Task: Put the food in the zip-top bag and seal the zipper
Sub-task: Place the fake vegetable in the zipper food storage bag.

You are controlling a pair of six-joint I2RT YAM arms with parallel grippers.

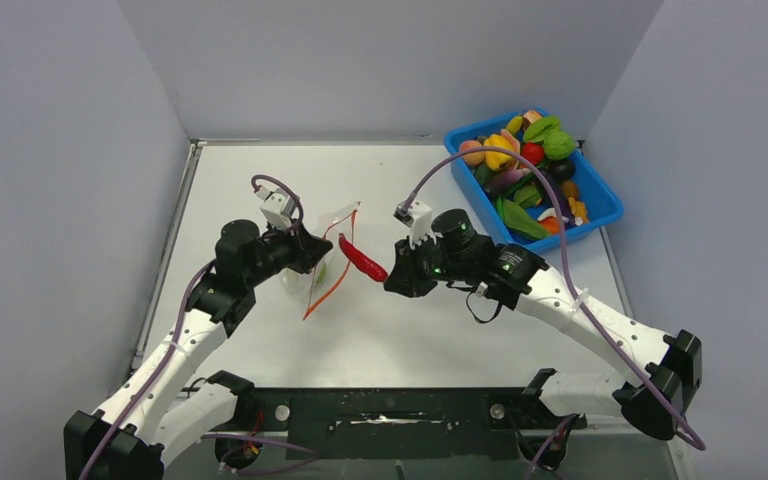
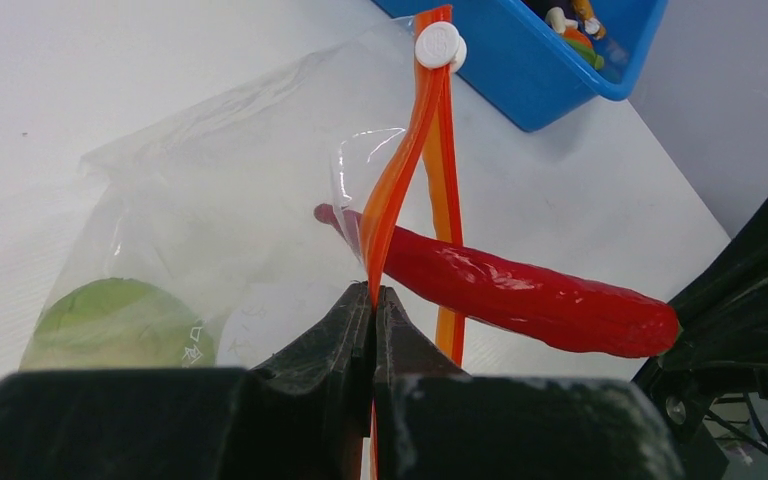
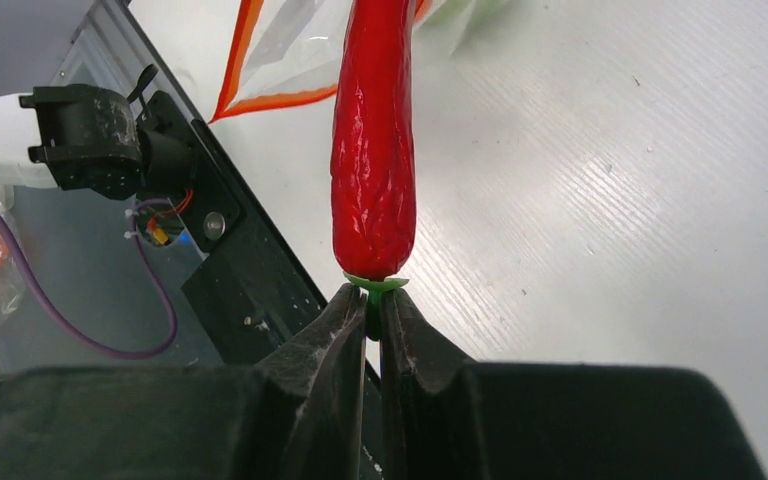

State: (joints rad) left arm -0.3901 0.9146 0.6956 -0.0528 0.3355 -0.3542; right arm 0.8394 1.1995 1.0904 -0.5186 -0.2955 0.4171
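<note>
Red glossy toy chili (image 3: 372, 150): we have it clamped at the green stem end in our right gripper (image 3: 372, 300). Its tip passes between the two lips of the orange-red zipper strip (image 2: 400, 170) into the clear crinkly zip-top bag (image 2: 210, 180). Our left gripper (image 2: 373, 297) is pinched tight on one lip. We see a green round toy (image 2: 110, 320) inside the bag. The bag is left of centre on the white surface (image 1: 440, 330). The blue plastic tub (image 1: 600, 205) of toy fruits and vegetables (image 1: 520, 170) is far right.
</note>
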